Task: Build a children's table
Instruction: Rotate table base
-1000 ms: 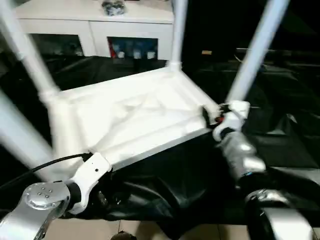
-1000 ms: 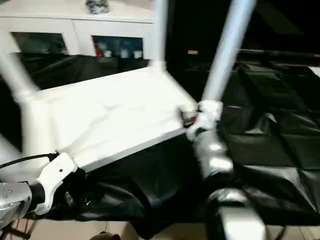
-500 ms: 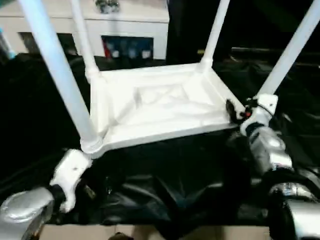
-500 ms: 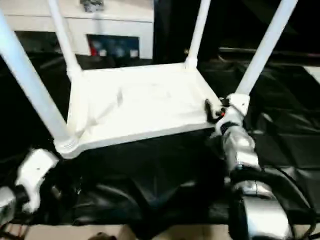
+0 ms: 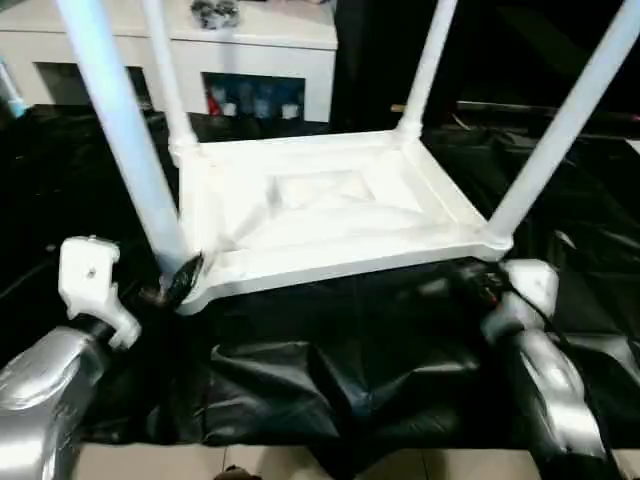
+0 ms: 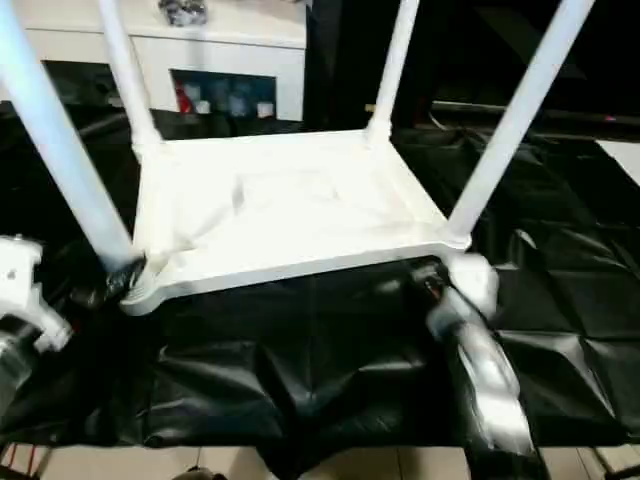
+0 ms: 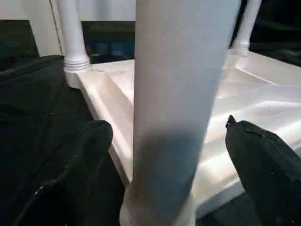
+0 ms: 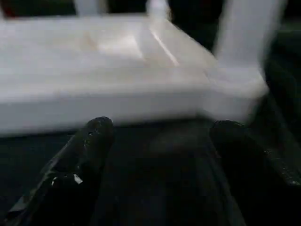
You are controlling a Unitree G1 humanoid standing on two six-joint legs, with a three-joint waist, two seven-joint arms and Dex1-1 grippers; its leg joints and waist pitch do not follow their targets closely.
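The children's table lies upside down on black cloth, ribbed underside up. Its four white legs stand in the corner sockets: near left, far left, far right, near right. My left gripper is open around the base of the near-left leg, one black finger on each side with a gap to the leg. My right gripper is open just in front of and below the near-right corner, holding nothing, its fingers apart from the tabletop's edge.
A white cabinet with glass doors stands behind the table. Crumpled black cloth covers the work surface up to its front edge, where pale floor shows below.
The table, turned askew a second ago, now lies nearly straight. My right gripper has drawn back and down from the near-right corner. My left gripper has risen to straddle the near-left leg.
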